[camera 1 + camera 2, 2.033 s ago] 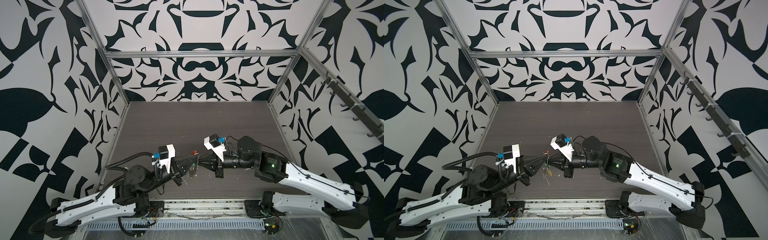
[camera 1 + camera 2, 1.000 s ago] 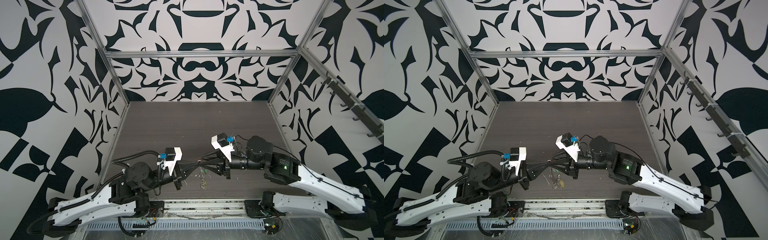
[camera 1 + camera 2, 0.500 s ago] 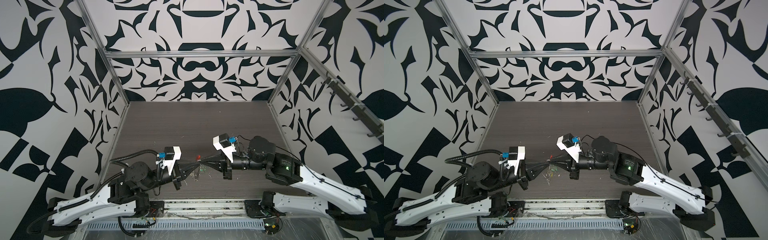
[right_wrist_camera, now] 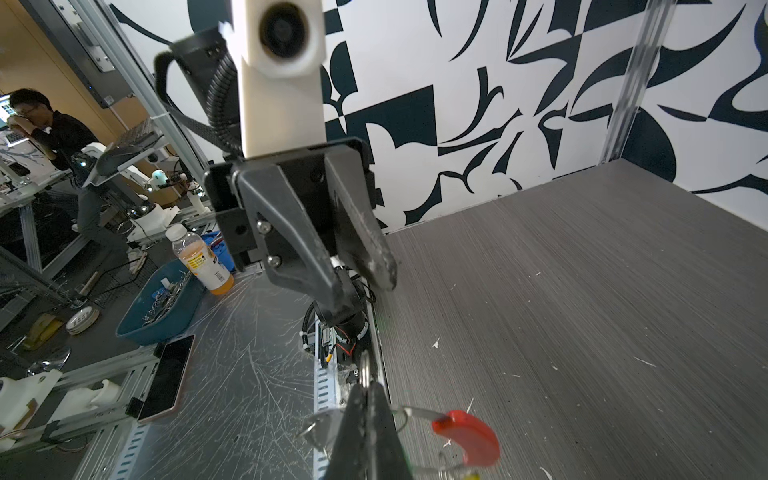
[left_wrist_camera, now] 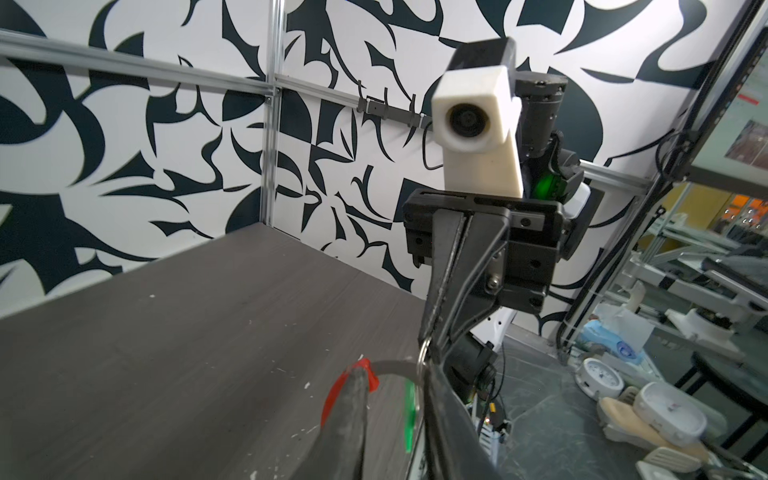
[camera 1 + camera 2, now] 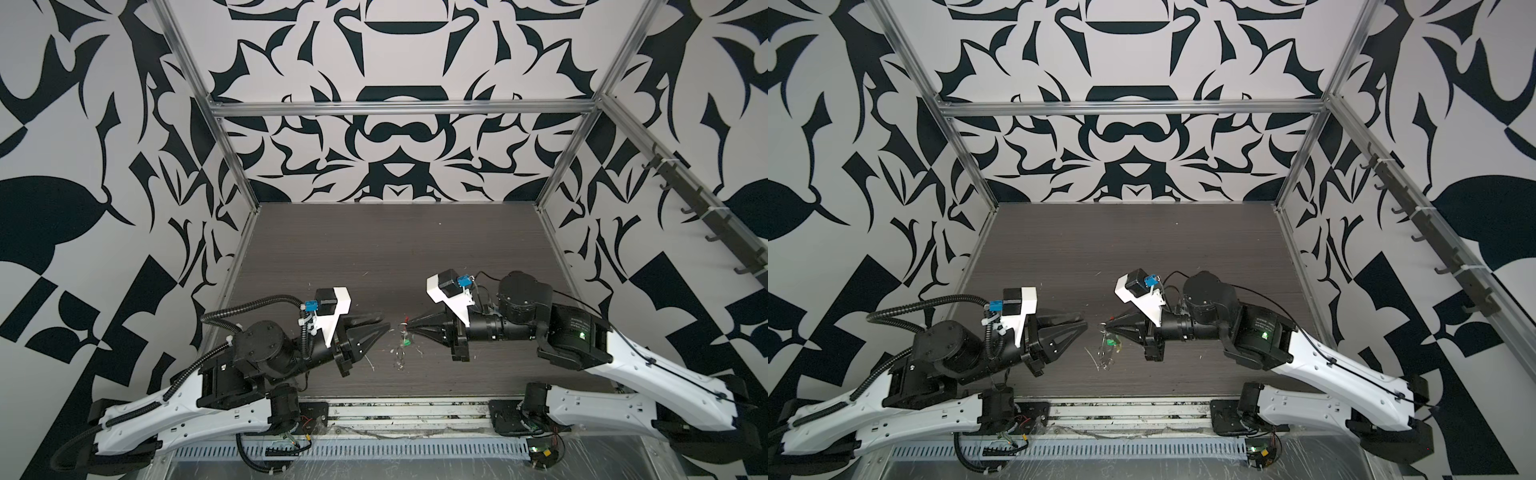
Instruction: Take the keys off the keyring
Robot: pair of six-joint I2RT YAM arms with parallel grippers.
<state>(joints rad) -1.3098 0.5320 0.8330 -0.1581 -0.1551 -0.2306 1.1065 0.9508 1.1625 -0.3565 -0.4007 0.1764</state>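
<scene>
Low centre of both top views, left gripper (image 6: 385,323) just let go, jaws parted; right gripper (image 6: 409,328) stays pinched on the keyring (image 4: 465,432), keys (image 6: 406,341) dangling beneath, so we reckon none's off.

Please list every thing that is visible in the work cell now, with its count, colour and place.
table: one, dark grey, floor of the cell.
keyring: one, grey wire with red sleeve, held above the table's front middle.
keys: count unclear, silver, one green tag, hanging under the keyring.
flecks: many, white, scattered on the table.
left gripper: one, black, open, facing the keyring, holding nothing.
right gripper: one, black, shut on the keyring.
</scene>
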